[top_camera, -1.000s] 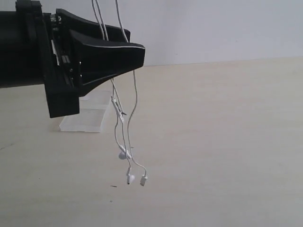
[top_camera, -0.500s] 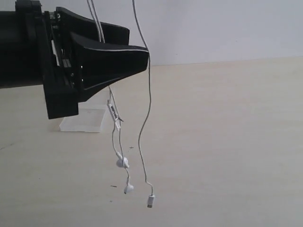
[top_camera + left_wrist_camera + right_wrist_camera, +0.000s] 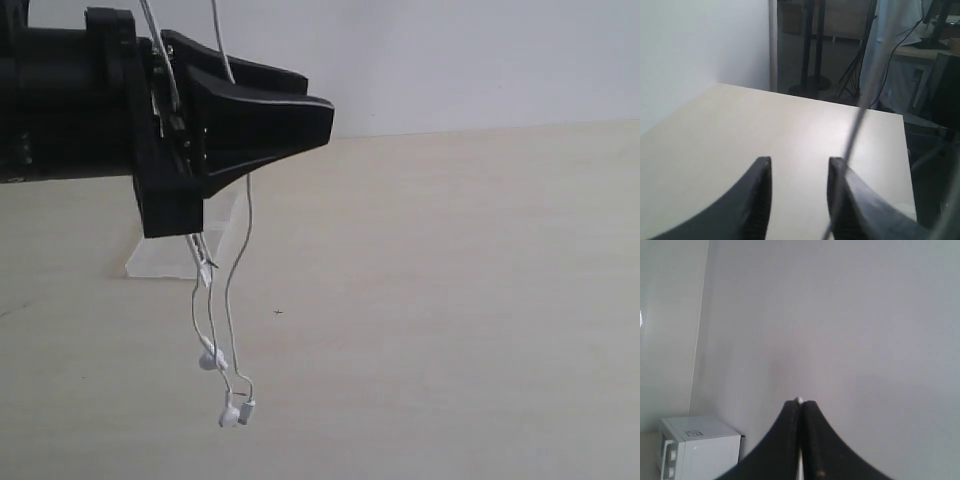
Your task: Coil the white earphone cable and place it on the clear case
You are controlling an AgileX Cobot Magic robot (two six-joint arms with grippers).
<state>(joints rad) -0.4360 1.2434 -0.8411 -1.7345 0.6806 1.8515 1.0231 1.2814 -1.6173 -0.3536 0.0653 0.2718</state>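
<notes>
One white earphone cable (image 3: 228, 300), left end effector (image 3: 800, 162) apart, right end effector (image 3: 800, 404) clamping it

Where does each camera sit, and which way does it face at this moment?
Exterior: low by the table, facing across it to a white wall; left gripper fills the upper left, cable hanging past it, case behind.
Left wrist: on the left arm, looking along the open left gripper over the table to stands beyond; cable a blur.
Right wrist: on the right arm, facing wall and a white appliance; right gripper shut, white bit at its tips, likely cable.
Shared: exterior and left wrist both show left gripper, cable, table.
</notes>
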